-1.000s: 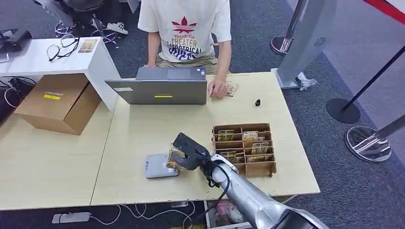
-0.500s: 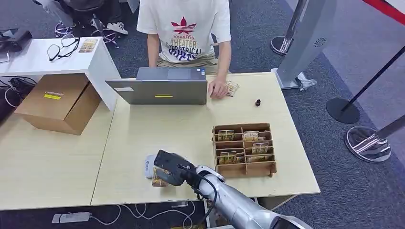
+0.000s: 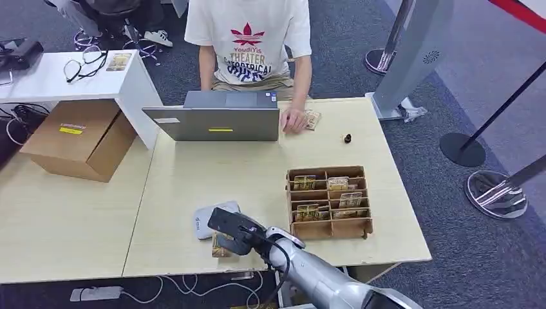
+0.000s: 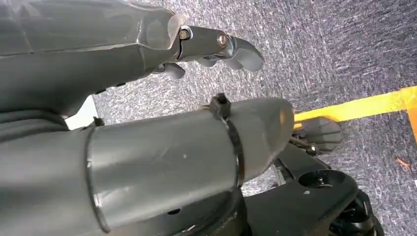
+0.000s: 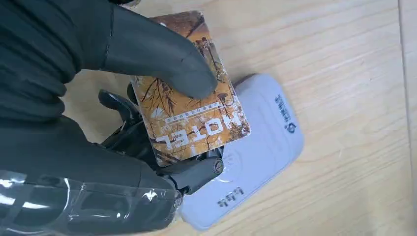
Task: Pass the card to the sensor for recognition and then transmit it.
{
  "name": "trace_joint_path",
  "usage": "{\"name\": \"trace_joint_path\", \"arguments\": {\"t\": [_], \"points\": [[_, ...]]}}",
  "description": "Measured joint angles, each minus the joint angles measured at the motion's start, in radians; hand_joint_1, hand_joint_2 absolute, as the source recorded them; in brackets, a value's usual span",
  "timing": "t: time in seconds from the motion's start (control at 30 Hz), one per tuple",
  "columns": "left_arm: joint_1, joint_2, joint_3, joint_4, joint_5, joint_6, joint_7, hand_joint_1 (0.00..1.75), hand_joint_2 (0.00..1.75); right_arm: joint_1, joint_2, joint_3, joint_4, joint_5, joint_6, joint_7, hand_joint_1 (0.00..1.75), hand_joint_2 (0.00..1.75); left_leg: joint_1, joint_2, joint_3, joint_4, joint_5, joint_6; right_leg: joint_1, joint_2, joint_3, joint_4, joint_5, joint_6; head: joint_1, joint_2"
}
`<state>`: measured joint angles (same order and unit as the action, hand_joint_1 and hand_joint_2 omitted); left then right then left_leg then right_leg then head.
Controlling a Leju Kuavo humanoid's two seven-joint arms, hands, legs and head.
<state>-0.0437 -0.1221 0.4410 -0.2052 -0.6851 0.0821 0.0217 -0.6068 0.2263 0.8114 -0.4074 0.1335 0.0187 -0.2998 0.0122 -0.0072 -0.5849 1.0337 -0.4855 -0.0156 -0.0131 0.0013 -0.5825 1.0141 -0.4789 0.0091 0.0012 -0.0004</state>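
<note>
At lower left of centre in the head view, a grey card reader (image 3: 214, 221) lies flat on the pale table (image 3: 193, 177). The robot's right hand (image 3: 233, 230) hovers just over its near edge, pinching a brown hotel card (image 3: 222, 245) between thumb and fingers. The right wrist view shows the card (image 5: 194, 108) held face-up, part of it overlapping the reader (image 5: 258, 157) and the rest hanging past its edge. To do this step well, the card should likely be centred flat over the reader's marked face and held steady until it registers, without nudging the reader.

Further right sits a wooden tray (image 3: 329, 201) of compartments holding more cards. Across the table, at upper centre, a person (image 3: 250, 38) sits behind an open laptop (image 3: 214, 116).

The left hand (image 4: 211, 46) hangs over grey carpet, fingers loosely apart and holding nothing.
</note>
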Motion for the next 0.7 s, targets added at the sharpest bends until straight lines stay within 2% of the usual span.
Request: {"name": "trace_joint_path", "arguments": {"t": [0.23,0.7], "points": [[0.000,0.000,0.000,0.000,-0.006,-0.007,0.000,0.00,0.00,-0.009,-0.021,-0.016,0.006,-0.033,-0.024,-0.006,1.75,1.75,0.000,0.000,0.000,0.000,0.000,0.000,0.000,0.000,0.000,0.000,0.000,0.000,0.000,0.000],[0.001,0.000,0.000,0.000,-0.006,0.002,0.009,0.00,0.00,-0.015,-0.042,-0.048,0.005,-0.047,-0.022,-0.026,1.75,1.75,0.000,0.000,0.000,0.000,0.000,0.000,0.000,0.000,0.000,0.000,0.000,0.000,0.000,0.000]]}}
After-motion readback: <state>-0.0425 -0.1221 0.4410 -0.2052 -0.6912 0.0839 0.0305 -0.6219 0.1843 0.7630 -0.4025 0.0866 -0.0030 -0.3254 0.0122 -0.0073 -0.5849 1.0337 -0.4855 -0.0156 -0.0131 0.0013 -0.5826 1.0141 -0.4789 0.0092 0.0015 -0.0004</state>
